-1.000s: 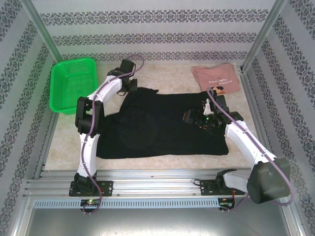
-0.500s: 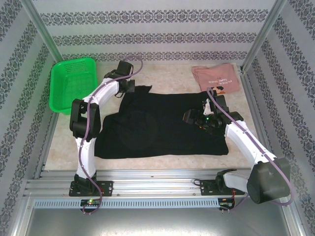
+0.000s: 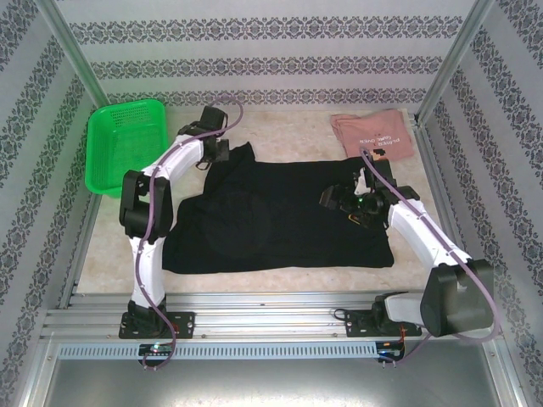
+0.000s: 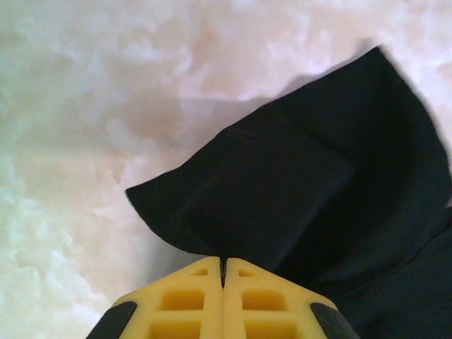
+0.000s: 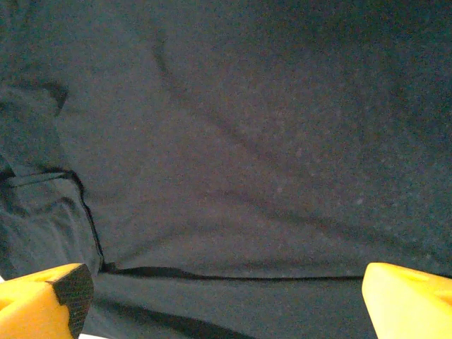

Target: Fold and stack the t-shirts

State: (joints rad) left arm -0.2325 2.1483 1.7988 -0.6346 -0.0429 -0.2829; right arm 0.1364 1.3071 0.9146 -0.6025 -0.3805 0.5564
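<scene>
Black t-shirt (image 3: 280, 225): plain, spread across the mid-tabletop (image 3: 110, 246), its far-left corner pinched in the closed left end effector (image 4: 223, 272). The right end effector (image 5: 226, 304) is held wide open, empty, over it. Pink t-shirt (image 3: 373, 136): folded, far right.

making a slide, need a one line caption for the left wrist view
Close-up of the left hand shut on a folded-over edge of the black t-shirt, above the marbled table.
</scene>
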